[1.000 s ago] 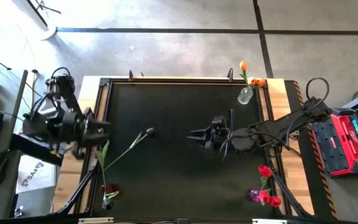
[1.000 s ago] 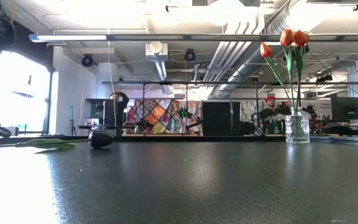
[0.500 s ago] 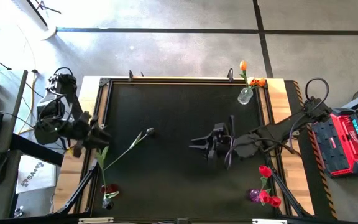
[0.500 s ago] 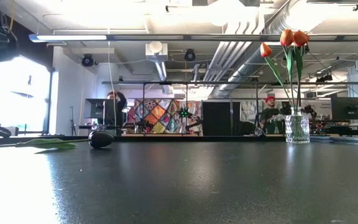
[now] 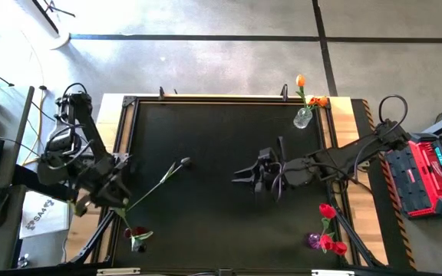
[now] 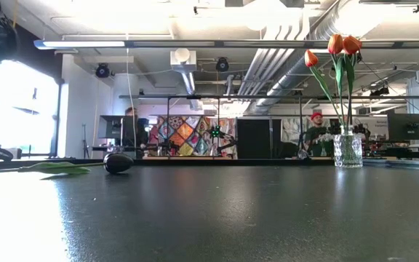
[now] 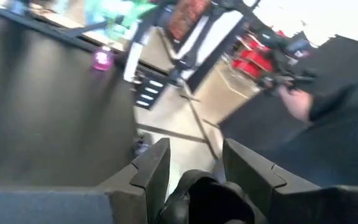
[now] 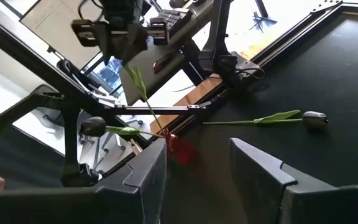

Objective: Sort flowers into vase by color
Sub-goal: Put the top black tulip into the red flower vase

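Mostly, I judge the table [image 5: 221, 222] sorted: orange tulips [image 5: 301, 80] stand in the clear vase [image 5: 303, 119] far right, and red ones [image 5: 327, 211] stand near right. A dark tulip [image 5: 184, 162] lies loose, well apart from the right gripper [image 5: 240, 175], which hangs open and empty. The left gripper [image 5: 117, 201] hovers just above a dark tulip in a red vase [image 5: 135, 232] near left; whether it grips the stem I cannot tell.

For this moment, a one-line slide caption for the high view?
Left gripper by table edge; dark tulip lies loose; right gripper mid-table.

Matt black table top [image 5: 221, 146] (faint sheen), pale wood border [image 5: 359, 230], clear cut-glass vase [image 6: 348, 151].
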You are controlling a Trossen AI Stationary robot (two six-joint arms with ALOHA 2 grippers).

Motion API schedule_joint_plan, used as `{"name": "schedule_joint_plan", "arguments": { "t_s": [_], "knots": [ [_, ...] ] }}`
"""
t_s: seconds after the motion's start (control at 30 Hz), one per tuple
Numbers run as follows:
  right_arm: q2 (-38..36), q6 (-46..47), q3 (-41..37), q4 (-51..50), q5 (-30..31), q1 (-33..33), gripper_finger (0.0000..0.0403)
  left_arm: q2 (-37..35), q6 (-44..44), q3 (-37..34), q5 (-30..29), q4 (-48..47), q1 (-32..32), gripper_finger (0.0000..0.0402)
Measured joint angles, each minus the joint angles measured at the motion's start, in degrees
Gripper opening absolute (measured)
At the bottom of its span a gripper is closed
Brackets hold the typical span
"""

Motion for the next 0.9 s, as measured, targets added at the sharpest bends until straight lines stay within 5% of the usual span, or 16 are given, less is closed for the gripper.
{"name": "schedule_joint_plan", "arguments": {
  "t_s": [0.2,0.37,0.67,0.9],
  "knots": [
    [0.0,-0.9,0.0,-0.2,-1.5,-0.4,0.0162,3.7,-1.1,0.0,4.9,-2.1,0.0,0.0134],
    [0.0,-1.0,0.0,-0.2,-2.2,-0.4,0.0162,6.3,-4.9,0.0,2.6,-4.5,0.0,0.0141],
    [0.0,0.3,0.0,-0.2,-4.1,-0.4,0.0162,7.1,-9.7,0.0,-1.6,-1.4,0.0,0.0244],
    [0.0,1.5,0.0,0.0,-4.1,-0.4,0.0162,5.4,5.9,0.0,-4.6,9.9,0.0,0.0280]
  ]
}}
